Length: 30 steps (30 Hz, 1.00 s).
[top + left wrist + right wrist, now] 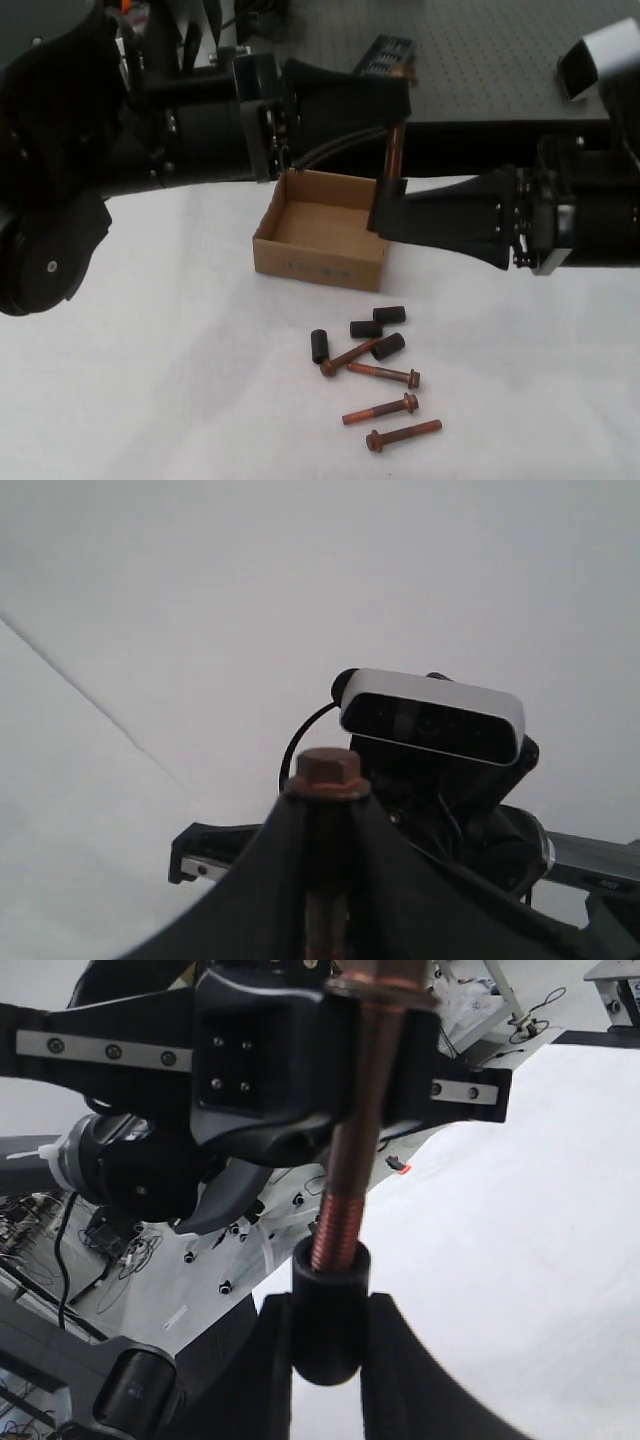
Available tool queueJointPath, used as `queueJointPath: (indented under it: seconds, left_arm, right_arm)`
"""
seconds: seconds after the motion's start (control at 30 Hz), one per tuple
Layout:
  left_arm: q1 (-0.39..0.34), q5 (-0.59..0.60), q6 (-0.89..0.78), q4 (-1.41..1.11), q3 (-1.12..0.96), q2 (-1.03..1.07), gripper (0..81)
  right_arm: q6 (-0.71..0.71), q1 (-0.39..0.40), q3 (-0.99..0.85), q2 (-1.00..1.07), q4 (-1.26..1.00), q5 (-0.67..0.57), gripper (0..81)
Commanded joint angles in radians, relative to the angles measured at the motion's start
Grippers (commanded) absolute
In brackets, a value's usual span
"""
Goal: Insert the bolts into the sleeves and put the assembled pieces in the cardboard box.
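The left gripper [325, 825] is clenching the bolt [366, 1110] under its head, hanging it plumb so its tip is meeting the sleeve [328, 1305]. The right gripper [326, 1355] is grasping that sleeve upright just beneath, with the cardboard box [315, 262] waiting below both.

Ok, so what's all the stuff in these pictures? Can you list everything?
Cardboard box: 1, brown, open top, middle of the cloth.
Loose bolts: 4, coppery, lying on the cloth in front of the box.
Loose sleeves: 4, black, between the box and the bolts; one touches a bolt's end.
Held bolt: 1, coppery, upright between the two tools, its end in the held sleeve.
Held sleeve: 1, black, under the held bolt.
White cloth: 1, covers the near bench.
Grey bench: 1, behind the cloth.
Left tool: black, shut on the held bolt near its head.
Right tool: black, shut on the held sleeve.
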Motion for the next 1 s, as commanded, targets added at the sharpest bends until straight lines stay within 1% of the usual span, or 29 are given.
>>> queueJointPath:
  seconds: [0.0, 0.07, 0.23, 0.4, 0.63, 0.77, 0.97]
  left_arm:
    - [-0.002, 0.100, 0.013, 0.033, 0.002, -0.008, 0.6]
    - [-0.002, 0.100, 0.013, 0.033, 0.002, -0.008, 0.6]
    - [-0.002, 0.102, 0.013, 0.075, 0.002, -0.008, 0.6]
    - [-0.002, 0.129, 0.013, 0.102, 0.002, -0.008, 0.6]
    - [-0.002, 0.161, 0.013, 0.100, 0.002, -0.008, 0.6]
    - [-0.020, 0.163, 0.013, 0.081, 0.002, -0.008, 0.6]
    - [-0.077, 0.163, 0.041, 0.056, 0.002, -0.008, 0.6]
  right_arm:
    - [-0.001, -0.029, -0.016, -0.006, -0.045, 0.025, 1.9]
    - [-0.001, -0.029, -0.016, -0.006, -0.043, 0.002, 1.9]
    - [-0.003, -0.029, -0.016, -0.006, -0.022, -0.004, 1.9]
    - [-0.031, -0.029, -0.016, -0.006, 0.030, -0.003, 1.9]
    - [-0.031, -0.029, -0.016, -0.004, 0.032, 0.005, 1.9]
    - [-0.031, -0.029, -0.016, -0.004, 0.054, 0.028, 1.9]
    - [-0.031, -0.029, -0.016, -0.001, 0.087, 0.028, 1.9]
